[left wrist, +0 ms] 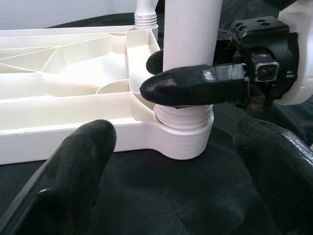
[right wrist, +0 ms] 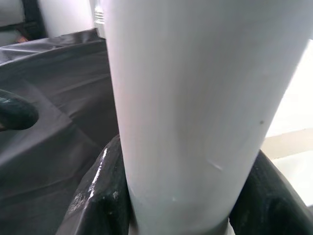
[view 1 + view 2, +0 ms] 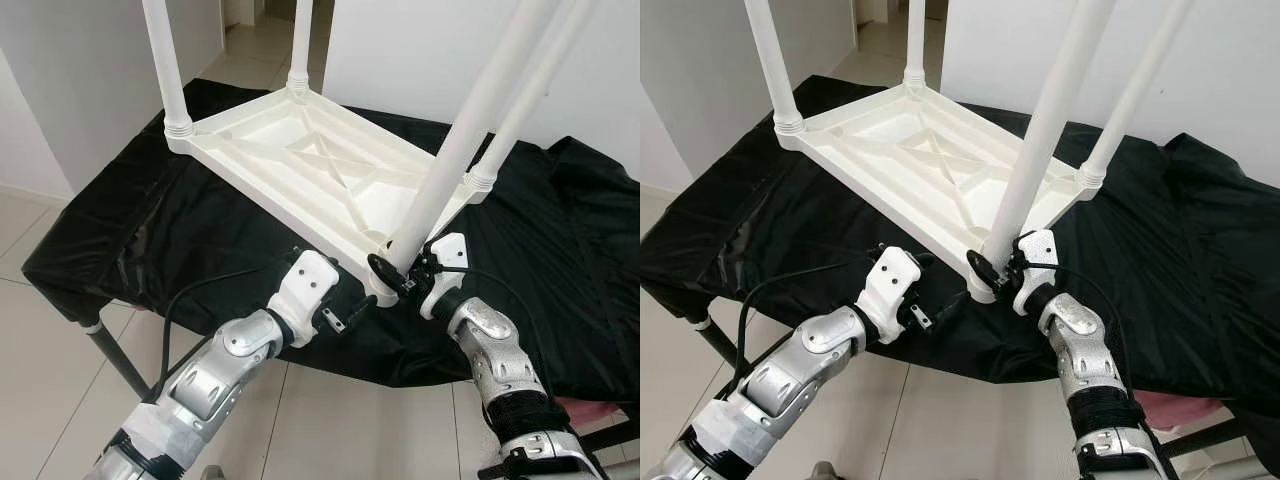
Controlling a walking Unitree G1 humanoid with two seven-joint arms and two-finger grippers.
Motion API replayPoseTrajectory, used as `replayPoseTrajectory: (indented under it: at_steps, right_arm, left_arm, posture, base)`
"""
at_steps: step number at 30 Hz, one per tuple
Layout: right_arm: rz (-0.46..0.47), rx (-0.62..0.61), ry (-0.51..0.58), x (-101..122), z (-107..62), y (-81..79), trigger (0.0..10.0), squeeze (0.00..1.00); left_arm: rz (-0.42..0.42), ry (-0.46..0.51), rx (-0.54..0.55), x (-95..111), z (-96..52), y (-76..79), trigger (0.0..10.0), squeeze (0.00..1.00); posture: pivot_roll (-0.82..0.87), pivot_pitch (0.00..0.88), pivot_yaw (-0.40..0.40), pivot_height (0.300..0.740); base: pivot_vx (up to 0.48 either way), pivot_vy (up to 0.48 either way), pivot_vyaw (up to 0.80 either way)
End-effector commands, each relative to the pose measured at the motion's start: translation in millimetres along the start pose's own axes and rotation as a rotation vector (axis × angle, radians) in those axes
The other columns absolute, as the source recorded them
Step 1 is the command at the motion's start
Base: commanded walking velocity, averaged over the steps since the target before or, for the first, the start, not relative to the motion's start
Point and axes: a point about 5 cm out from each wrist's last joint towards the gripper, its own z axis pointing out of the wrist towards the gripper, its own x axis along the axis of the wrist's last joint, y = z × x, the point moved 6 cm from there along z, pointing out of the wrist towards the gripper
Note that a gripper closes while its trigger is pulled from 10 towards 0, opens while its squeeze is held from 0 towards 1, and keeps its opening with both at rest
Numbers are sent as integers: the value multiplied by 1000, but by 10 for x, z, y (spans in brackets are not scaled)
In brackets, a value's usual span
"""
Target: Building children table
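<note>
A white plastic children's table (image 3: pixel 300 165) lies upside down on a black cloth, its legs pointing up. The near-right leg (image 3: pixel 465 130) leans in the threaded corner socket (image 1: pixel 183 139) at the front edge. My right gripper (image 3: pixel 402 266) is shut on this leg just above the socket; the right wrist view has the leg (image 2: pixel 195 98) pressed between both black fingers (image 2: pixel 100 196). My left gripper (image 3: pixel 348 308) hovers open just in front of the same corner, touching nothing. Its fingers (image 1: pixel 73 181) spread wide on either side of the socket.
The black cloth (image 3: pixel 560 250) covers a work table with a grey leg (image 3: pixel 115 360) at the front left. Its front edge runs just below my grippers. Tiled floor (image 3: pixel 40 330) lies below, white walls stand behind, and a pink item (image 3: pixel 590 408) sits at lower right.
</note>
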Motion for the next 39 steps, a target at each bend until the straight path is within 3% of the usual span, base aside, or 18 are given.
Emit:
replayPoseTrajectory:
  at_steps: [1,8,9,15,16,22,27,28,30,31,39]
  right_arm:
    - [-7,-71,-39,-62,-36,73,10000,0]
    - [71,-311,-62,-163,-137,192,10000,0]
    - [109,-423,-81,-234,-191,215,10000,0]
    - [160,-625,-65,-247,-228,131,10000,0]
    - [172,-670,-75,-261,-219,34,10000,0]
    - [158,-624,-46,-169,-181,-33,10000,0]
    - [155,-632,-34,-130,-212,1,10000,0]
    - [163,-624,-36,-132,-209,-22,10000,694]
    - [163,-624,-36,-132,-209,-22,10000,694]
    - [180,-606,-32,-130,-198,-52,10000,1000]
    - [181,-533,14,-32,-166,-87,10000,1000]
  left_arm:
    - [9,-5,-170,-13,0,197,10000,0]
    - [6,-8,-175,-21,-5,209,10000,0]
    - [5,-10,-177,-25,-10,210,10000,0]
    - [3,-11,-170,-28,-2,203,10000,0]
    - [1,-9,-169,-20,8,220,10000,0]
    - [-2,-13,-178,-41,-2,257,10000,0]
    - [2,-17,-179,-48,-15,243,10000,0]
    - [3,-17,-177,-43,-19,227,10000,0]
    - [3,-17,-177,-43,-19,227,10000,0]
    - [4,-17,-175,-38,-21,218,10000,0]
    - [4,-18,-176,-41,-23,223,10000,0]
  posture:
    - [22,64,-81,740]
    - [19,77,-73,740]
    - [20,81,-77,740]
    - [25,89,-80,740]
    - [27,91,-82,740]
    - [23,93,-79,740]
    - [25,96,-76,740]
    - [24,98,-76,740]
    - [24,98,-76,740]
    - [24,99,-75,740]
    - [23,95,-71,740]
  base:
    - [0,0,0]
    - [0,0,0]
    - [0,0,0]
    - [0,0,0]
    - [0,0,0]
    - [0,0,0]
    - [0,0,0]
    - [0,0,0]
    - [0,0,0]
    - [0,0,0]
    - [0,0,0]
